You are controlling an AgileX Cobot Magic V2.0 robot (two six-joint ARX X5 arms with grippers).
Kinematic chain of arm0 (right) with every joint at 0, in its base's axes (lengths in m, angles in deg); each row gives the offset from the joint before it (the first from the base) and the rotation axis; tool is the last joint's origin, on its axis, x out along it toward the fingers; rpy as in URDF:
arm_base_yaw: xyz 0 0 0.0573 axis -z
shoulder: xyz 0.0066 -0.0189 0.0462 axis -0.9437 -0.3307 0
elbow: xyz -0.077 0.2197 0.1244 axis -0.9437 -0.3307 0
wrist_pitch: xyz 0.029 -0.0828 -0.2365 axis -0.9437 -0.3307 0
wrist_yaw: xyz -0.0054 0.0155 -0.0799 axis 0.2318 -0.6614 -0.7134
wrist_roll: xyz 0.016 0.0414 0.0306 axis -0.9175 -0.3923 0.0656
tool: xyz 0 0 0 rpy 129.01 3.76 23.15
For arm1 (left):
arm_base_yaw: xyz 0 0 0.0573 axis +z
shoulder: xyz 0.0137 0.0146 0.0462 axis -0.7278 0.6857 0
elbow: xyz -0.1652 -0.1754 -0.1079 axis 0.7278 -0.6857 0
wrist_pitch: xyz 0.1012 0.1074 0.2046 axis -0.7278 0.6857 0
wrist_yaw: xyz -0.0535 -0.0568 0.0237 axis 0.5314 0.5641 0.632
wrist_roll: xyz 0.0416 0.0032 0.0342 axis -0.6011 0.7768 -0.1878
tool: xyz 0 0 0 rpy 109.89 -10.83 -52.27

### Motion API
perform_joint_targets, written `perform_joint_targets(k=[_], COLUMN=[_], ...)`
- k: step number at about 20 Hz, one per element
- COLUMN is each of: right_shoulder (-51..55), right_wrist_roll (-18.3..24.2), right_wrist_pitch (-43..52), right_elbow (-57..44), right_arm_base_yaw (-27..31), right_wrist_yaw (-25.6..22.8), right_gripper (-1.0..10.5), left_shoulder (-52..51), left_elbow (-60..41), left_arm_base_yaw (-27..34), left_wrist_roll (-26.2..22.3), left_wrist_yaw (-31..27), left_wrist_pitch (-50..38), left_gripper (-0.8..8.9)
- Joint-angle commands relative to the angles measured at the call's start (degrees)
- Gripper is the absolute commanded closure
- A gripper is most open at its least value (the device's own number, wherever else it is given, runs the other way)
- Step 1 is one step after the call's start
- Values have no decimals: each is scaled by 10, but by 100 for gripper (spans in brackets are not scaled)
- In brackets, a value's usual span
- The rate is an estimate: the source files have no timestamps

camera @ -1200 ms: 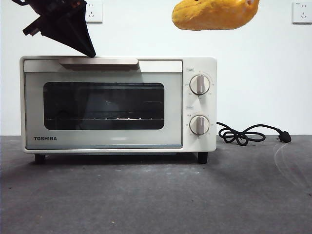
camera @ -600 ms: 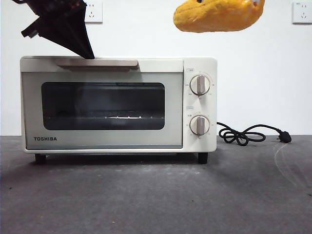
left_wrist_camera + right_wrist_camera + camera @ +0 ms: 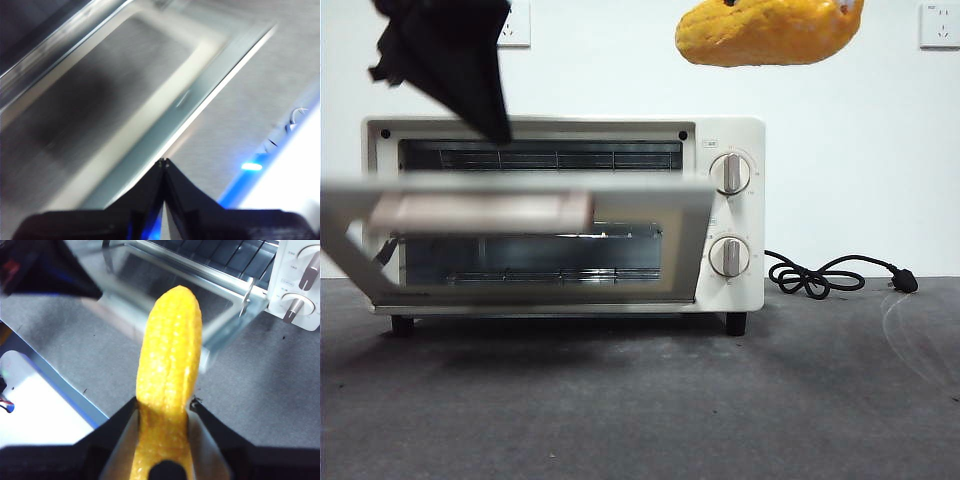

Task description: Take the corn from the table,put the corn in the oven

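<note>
The cream-white oven (image 3: 735, 215) stands on the dark grey table (image 3: 640, 400). Its glass door (image 3: 520, 210) hangs partway down, blurred, with the beige handle (image 3: 480, 212) facing forward and the rack showing behind. My left gripper (image 3: 498, 130) is shut, its black tip just above the door's top edge; in the left wrist view the left gripper (image 3: 163, 161) points at the blurred door (image 3: 125, 100). High to the right of the oven hangs the yellow-orange corn (image 3: 770, 32). My right gripper (image 3: 165, 401) is shut on the corn (image 3: 170, 355), above the table in front of the door (image 3: 220, 305).
A black cord (image 3: 830, 275) with its plug lies on the table right of the oven. Two round knobs (image 3: 729, 215) sit on the oven's right panel. White wall sockets (image 3: 938, 25) are on the wall behind. The other arm (image 3: 50, 275) shows dark in the right wrist view.
The oven door has swung from shut to partway down, still blurred by motion. The left gripper stays by the door's top edge. The corn has barely moved.
</note>
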Motion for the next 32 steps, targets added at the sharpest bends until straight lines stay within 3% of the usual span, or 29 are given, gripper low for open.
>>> perform_joint_targets(k=[1, 6, 11, 18, 23, 27, 32], right_shoulder=[-1, -1, -1, -24, -79, -134, -214], right_wrist_roll=[4, 10, 38, 83, 122, 167, 271], right_wrist_pitch=[3, 16, 121, 283, 341, 354, 363], right_elbow=[1, 1, 1, 1, 1, 2, 7], right_arm_base_yaw=[-1, -1, -17, -86, -116, -127, -132], right_wrist_yaw=[-1, 0, 41, 35, 13, -23, -101], right_gripper=[962, 962, 962, 962, 962, 962, 962], left_shoulder=[-39, -148, -278, -381, -431, -466, -489], left_elbow=[-2, -2, -2, -3, -3, -5, -5], left_arm_base_yaw=[-27, -55, -55, -55, -55, -55, -55], left_wrist_roll=[6, 35, 65, 96, 121, 125, 129], left_wrist_yaw=[-4, -9, -123, -233, -301, -310, -310], left_wrist_pitch=[-1, 5, 37, 114, 176, 176, 176], left_gripper=[819, 819, 819, 819, 819, 819, 819])
